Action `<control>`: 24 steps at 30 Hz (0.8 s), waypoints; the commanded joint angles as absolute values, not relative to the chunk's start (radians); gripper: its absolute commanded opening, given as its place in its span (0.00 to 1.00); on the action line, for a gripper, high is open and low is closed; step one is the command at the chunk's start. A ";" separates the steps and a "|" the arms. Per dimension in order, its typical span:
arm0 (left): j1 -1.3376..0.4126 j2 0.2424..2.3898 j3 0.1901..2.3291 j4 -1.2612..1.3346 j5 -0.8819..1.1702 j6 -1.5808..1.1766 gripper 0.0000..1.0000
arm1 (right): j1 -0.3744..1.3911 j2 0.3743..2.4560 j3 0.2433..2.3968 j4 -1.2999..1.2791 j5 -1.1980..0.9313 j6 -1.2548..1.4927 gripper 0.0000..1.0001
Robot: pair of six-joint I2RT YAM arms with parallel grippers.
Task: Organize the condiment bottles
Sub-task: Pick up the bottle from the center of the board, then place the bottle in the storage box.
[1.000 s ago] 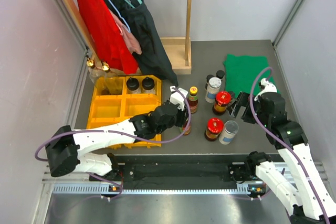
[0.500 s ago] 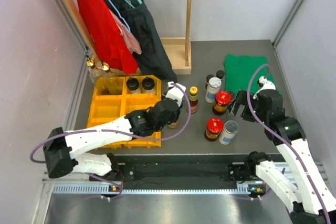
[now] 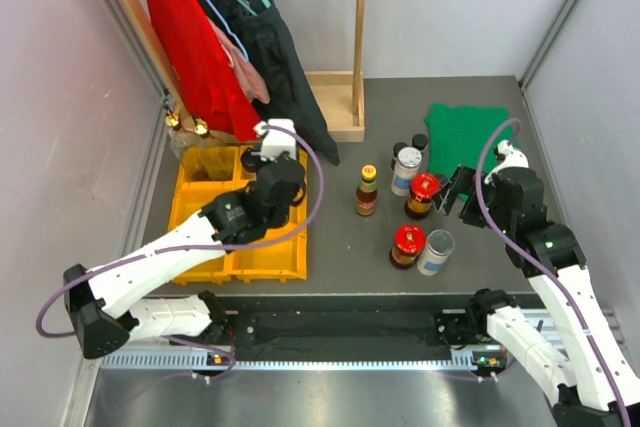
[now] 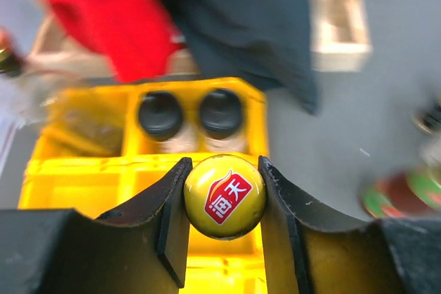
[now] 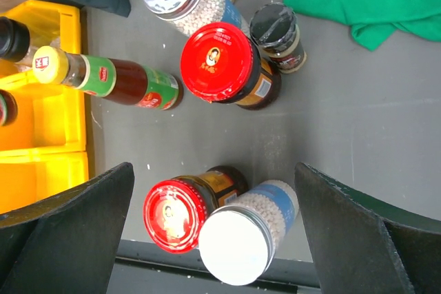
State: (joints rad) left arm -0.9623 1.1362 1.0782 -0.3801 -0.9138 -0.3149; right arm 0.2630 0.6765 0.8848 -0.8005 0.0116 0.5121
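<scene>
**One bottle up over the tray**

My left gripper (image 4: pixel 225 169) pinches one yellow-capped bottle (image 4: pixel 224 199) just under its cap, above the yellow tray (image 4: pixel 76 184). Two black-capped jars (image 4: pixel 160 113) stand in a back box of the tray. My right gripper (image 5: pixel 215 173) is spread wide and holds nothing. Below it stand two red-lidded jars (image 5: pixel 219 62) and one other sauce bottle (image 5: pixel 110 79). A second ago my left gripper was low beside the tray; now it is over it. My right gripper has barely moved.
</scene>
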 commanded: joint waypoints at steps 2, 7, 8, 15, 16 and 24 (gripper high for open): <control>-0.783 1.080 1.080 -0.359 -0.905 -0.432 0.00 | 0.249 0.686 0.893 -0.744 0.005 0.525 0.98; -0.678 1.071 1.034 -0.347 -0.829 -0.463 0.00 | 0.250 0.687 0.864 -0.726 0.008 0.522 0.98; -0.667 1.074 1.020 -0.345 -0.819 -0.474 0.00 | 0.249 0.687 0.859 -0.719 0.011 0.522 0.98; -0.618 1.109 0.945 -0.351 -0.795 -0.552 0.00 | 0.250 0.693 0.822 -0.703 0.009 0.497 0.98; -0.618 1.114 0.937 -0.353 -0.799 -0.560 0.00 | 0.250 0.693 0.815 -0.696 0.005 0.494 0.98; -0.620 1.135 0.894 -0.376 -0.899 -0.624 0.00 | 0.249 0.673 0.776 -0.676 -0.012 0.474 0.98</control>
